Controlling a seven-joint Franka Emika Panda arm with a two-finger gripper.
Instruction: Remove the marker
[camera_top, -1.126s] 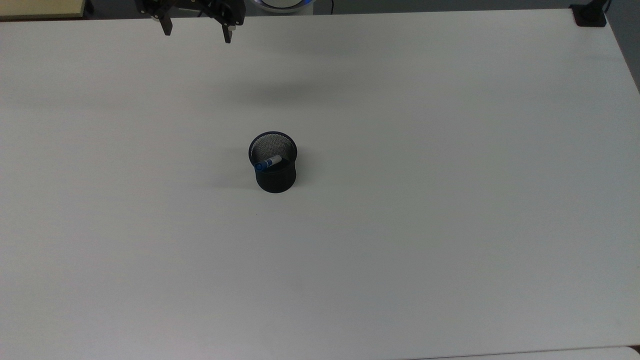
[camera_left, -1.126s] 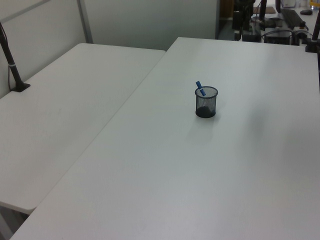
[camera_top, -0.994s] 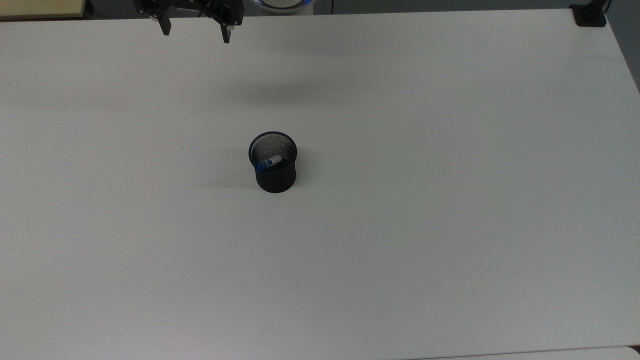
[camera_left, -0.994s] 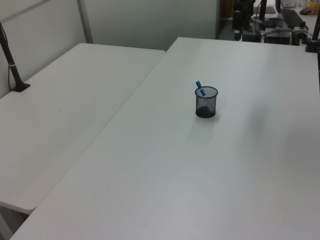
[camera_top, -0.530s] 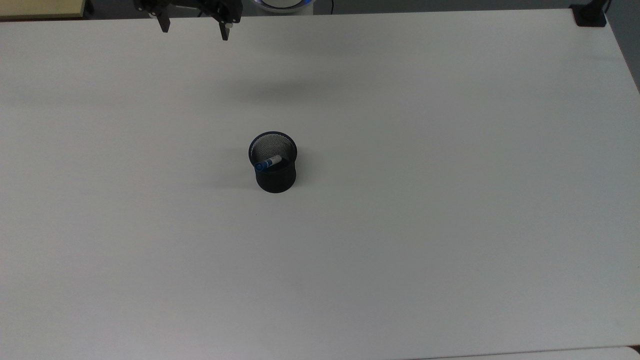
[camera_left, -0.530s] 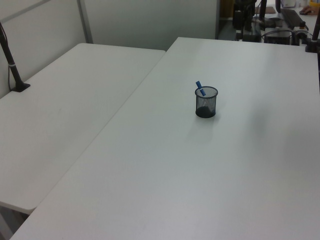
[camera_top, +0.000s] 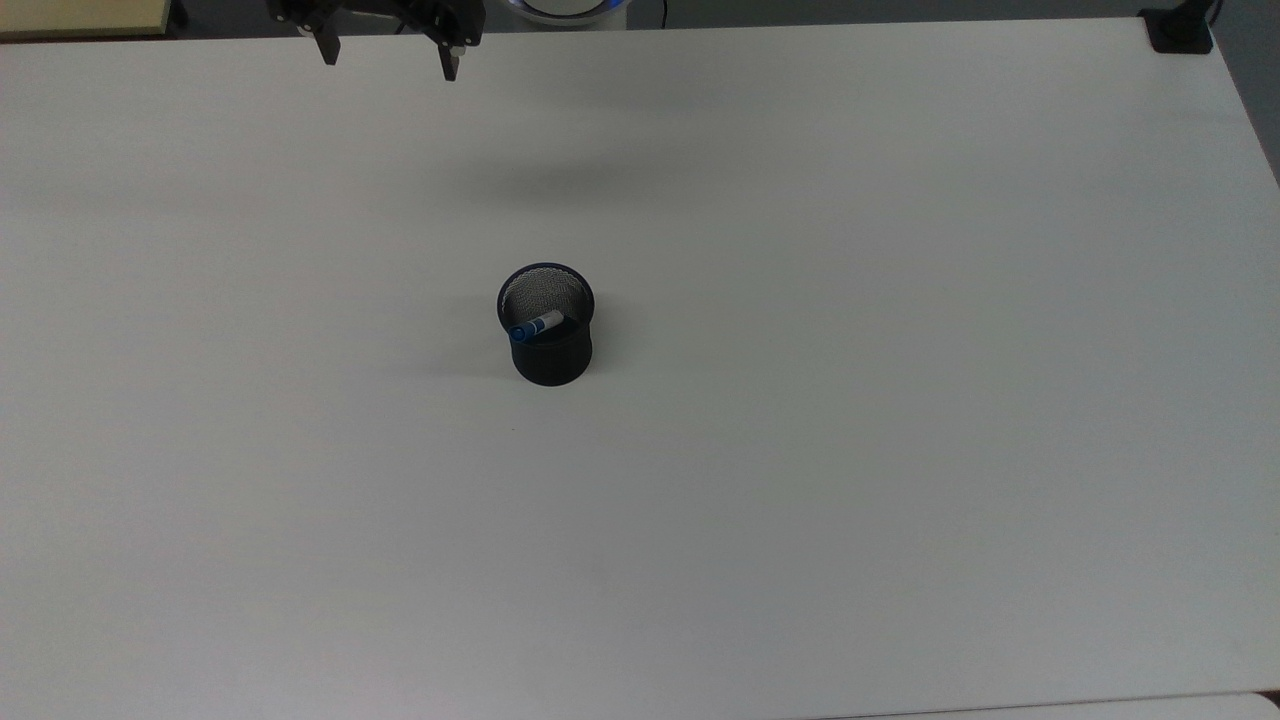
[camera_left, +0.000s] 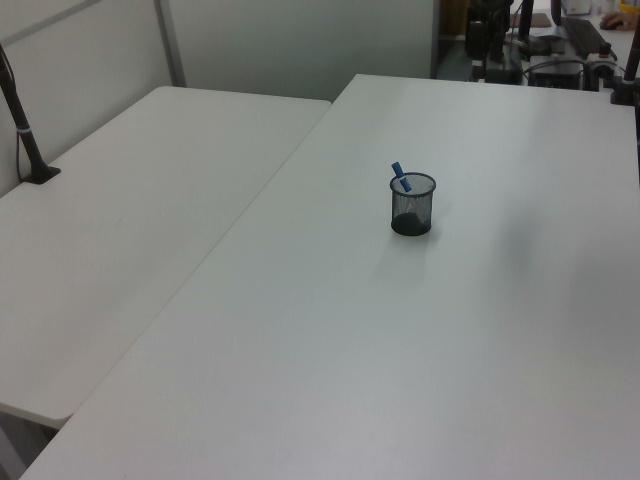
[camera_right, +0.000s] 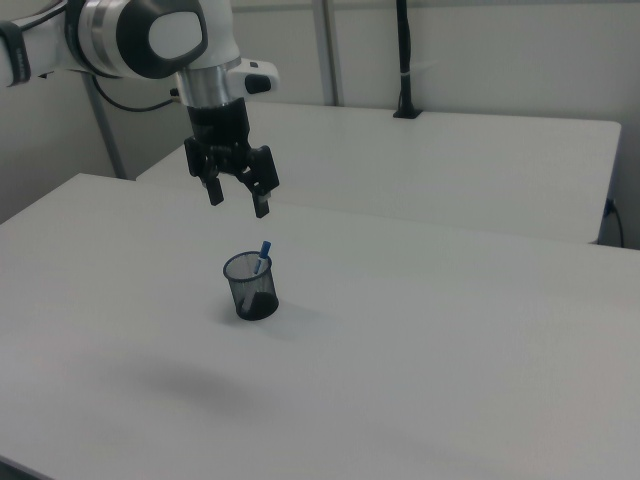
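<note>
The gripper (camera_right: 237, 197) is held high above the white table (camera_right: 420, 340), with its jaws spread wide and nothing between them. In the right view the two dark fingers (camera_right: 261, 205) point downward, and the open gap faces the table surface. In the top view the gripper (camera_top: 387, 62) is seen at the upper edge, with both fingertips separated by a broad gap.

The marker (camera_right: 263, 254) is found below the jaws, standing tilted inside the black mesh cup (camera_right: 251, 286). Its blue cap end is raised above the cup's rim and leans against the rim. In the right view the marker lies just under and slightly to the right view's right of the jaws, clearly apart from them. In the top view the marker (camera_top: 535, 326) is seen well below the jaws and toward the top view's right, its white barrel resting across the inside of the mesh cup (camera_top: 548, 335). In the left view the marker (camera_left: 400, 177) is seen protruding from the cup (camera_left: 412, 205) at the left view's left side of the rim.

No contact is made between the fingers and the marker or the cup.
</note>
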